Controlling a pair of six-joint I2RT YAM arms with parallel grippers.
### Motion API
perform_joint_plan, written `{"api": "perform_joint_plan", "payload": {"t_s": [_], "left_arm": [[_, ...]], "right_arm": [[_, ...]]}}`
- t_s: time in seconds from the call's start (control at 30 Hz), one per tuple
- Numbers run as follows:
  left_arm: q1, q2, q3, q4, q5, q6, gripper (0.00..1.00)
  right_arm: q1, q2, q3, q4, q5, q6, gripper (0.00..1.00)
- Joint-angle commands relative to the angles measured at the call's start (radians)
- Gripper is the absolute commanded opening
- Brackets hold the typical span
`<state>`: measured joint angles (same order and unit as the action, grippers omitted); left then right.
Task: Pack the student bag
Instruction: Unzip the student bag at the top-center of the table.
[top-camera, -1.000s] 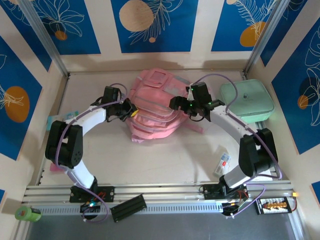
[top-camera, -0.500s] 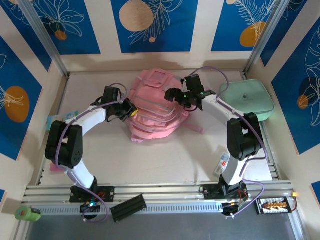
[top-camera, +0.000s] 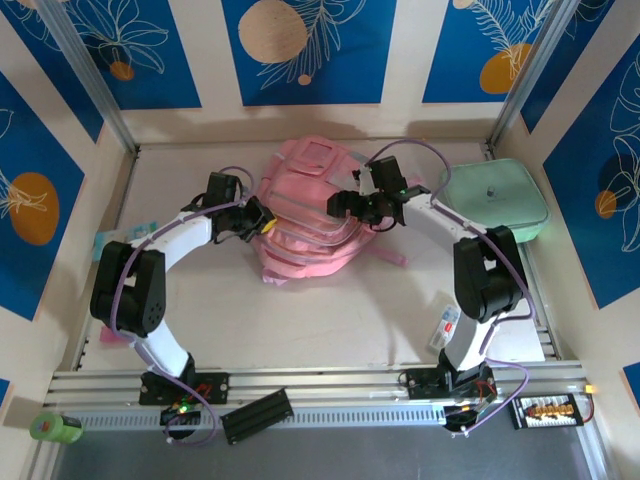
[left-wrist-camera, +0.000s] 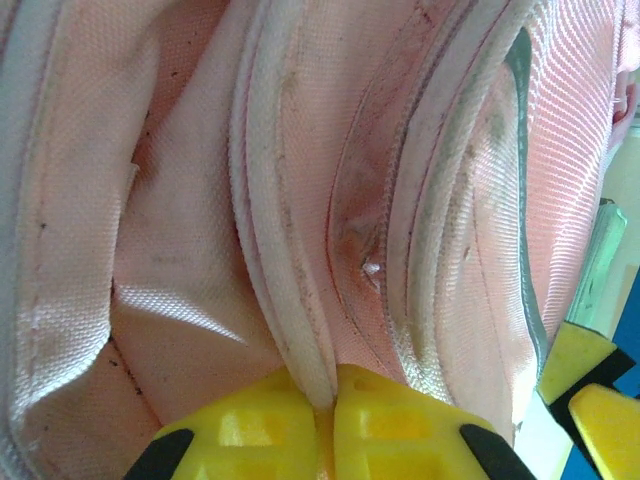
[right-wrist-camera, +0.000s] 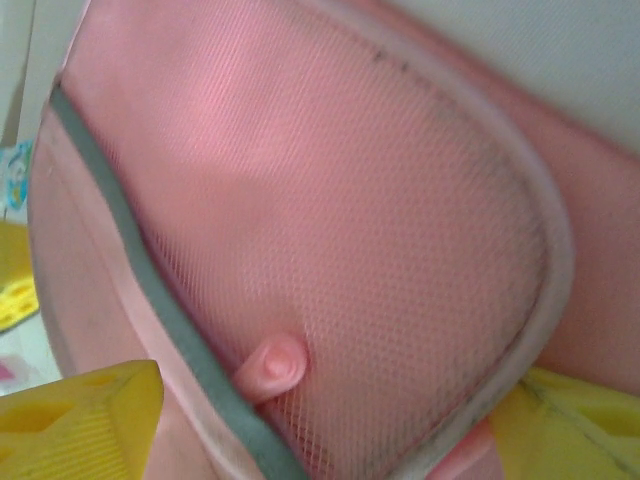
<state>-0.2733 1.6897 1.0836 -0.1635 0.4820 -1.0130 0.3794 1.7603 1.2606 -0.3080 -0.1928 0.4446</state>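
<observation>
The student bag (top-camera: 305, 215) lies flat in the upper middle of the overhead view, its long axis running from the top of the frame down toward the arms and its stacked pockets facing up. The left gripper (top-camera: 258, 222) meets it from the left edge. In the left wrist view its yellow fingers are together (left-wrist-camera: 325, 420), with a pale piped seam of the pink fabric (left-wrist-camera: 200, 200) pinched between them. The right gripper (top-camera: 345, 205) reaches in from the right, over the bag's upper right part. In the right wrist view its jaws stand wide apart (right-wrist-camera: 330, 420), one yellow finger low in each corner, straddling a mesh pocket (right-wrist-camera: 330, 200) with grey binding; I cannot tell whether either finger presses the cloth. The bag therefore lies between the two grippers, across their line of approach. The left has a hold, and the right is probably the one free to work an opening. Just right of the bag sits a mint-green case (top-camera: 495, 195), close behind the right arm. The pale bench (top-camera: 330, 310) carries a small packet (top-camera: 445, 325) near the right arm's base, and blue panels with white leaf drawings (top-camera: 300, 45) wall in the space.
</observation>
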Motion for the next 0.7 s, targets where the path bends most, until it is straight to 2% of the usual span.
{"api": "perform_joint_plan", "payload": {"t_s": [0.0, 0.23, 0.4, 0.53, 0.6, 0.67], "left_arm": [[-0.01, -0.003, 0.018, 0.051, 0.044, 0.002, 0.1], [-0.01, 0.0, 0.01, 0.067, 0.03, -0.011, 0.11], [-0.009, 0.001, 0.007, 0.072, 0.017, -0.015, 0.1], [-0.01, 0.001, 0.009, 0.07, 0.016, -0.014, 0.11], [-0.01, -0.001, 0.011, 0.067, 0.012, -0.01, 0.1], [-0.01, -0.003, 0.013, 0.061, 0.01, -0.008, 0.1]], "right_arm": [[0.011, -0.036, -0.026, -0.107, -0.088, -0.112, 0.83], [0.029, -0.106, -0.084, -0.133, -0.075, -0.183, 0.81], [0.038, -0.119, -0.089, -0.143, -0.003, -0.214, 0.68], [0.057, -0.108, -0.068, -0.163, 0.118, -0.264, 0.59], [0.075, -0.11, -0.069, -0.152, 0.179, -0.319, 0.51], [0.096, -0.123, -0.092, -0.115, 0.242, -0.384, 0.5]]}}
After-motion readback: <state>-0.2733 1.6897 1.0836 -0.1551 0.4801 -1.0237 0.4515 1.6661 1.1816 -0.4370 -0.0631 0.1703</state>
